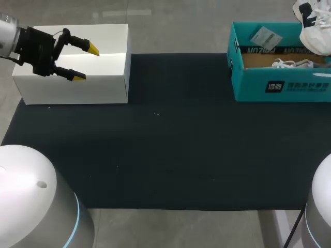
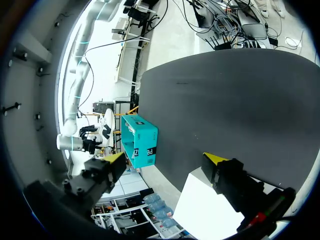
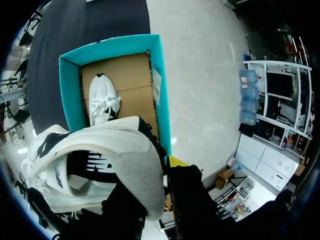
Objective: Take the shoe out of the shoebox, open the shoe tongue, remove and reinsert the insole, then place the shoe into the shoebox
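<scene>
— What is seen at the left side?
— The left gripper [image 1: 86, 63] is held above a white box [image 1: 111, 82], which stands at the far left corner of the black mat [image 1: 165, 144]. Its fingers are spread wide, and nothing is held or touched by them.
— And at the right side?
— The shoebox [image 1: 282, 88] is placed open at the far right edge of the mat. A second shoe [image 1: 289, 64] is laid inside it. The white shoe [image 3: 95, 160] is held up over the shoebox by the right gripper [image 3: 159, 186]. Its heel is pinched between the two fingers, and only one yellow tip can be seen.
</scene>
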You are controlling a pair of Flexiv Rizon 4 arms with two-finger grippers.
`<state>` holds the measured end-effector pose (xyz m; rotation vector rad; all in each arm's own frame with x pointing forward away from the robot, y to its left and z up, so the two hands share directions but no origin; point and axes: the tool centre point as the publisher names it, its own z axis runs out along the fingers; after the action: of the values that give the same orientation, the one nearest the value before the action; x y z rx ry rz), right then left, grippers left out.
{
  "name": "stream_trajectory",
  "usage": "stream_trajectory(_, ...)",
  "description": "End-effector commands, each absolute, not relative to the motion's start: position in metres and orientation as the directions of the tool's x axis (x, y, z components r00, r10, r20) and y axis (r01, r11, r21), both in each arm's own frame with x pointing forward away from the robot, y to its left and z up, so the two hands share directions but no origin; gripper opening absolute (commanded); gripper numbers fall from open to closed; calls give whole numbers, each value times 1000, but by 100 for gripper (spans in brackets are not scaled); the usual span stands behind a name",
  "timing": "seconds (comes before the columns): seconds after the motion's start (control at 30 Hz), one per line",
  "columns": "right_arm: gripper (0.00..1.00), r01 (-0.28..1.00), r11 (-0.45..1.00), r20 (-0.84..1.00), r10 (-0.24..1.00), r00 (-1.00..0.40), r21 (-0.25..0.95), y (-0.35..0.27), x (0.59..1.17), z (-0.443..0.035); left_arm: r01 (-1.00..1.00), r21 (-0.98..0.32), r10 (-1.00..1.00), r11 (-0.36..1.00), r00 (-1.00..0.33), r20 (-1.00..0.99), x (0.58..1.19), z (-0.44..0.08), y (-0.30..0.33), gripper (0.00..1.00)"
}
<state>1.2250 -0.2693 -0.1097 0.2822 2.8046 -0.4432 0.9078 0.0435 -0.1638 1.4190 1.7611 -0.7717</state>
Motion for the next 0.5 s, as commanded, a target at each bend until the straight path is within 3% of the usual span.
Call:
stream_trajectory(0.03,0,250,913,-256,170,-952,-322,-279,1244,-115,978,-7,540,208,-121,-833,908,-163,44,100)
stream_trajectory(0.3,0,369,888,-207,320,-925,-275,-305,1258,-122,978,-7,540,208,-121,-833,908,-163,44,100)
stream_trajectory(0.5,0,543,820,-189,513,-837,-180,-326,1268,-119,978,-7,540,208,-121,-833,908,-163,44,100)
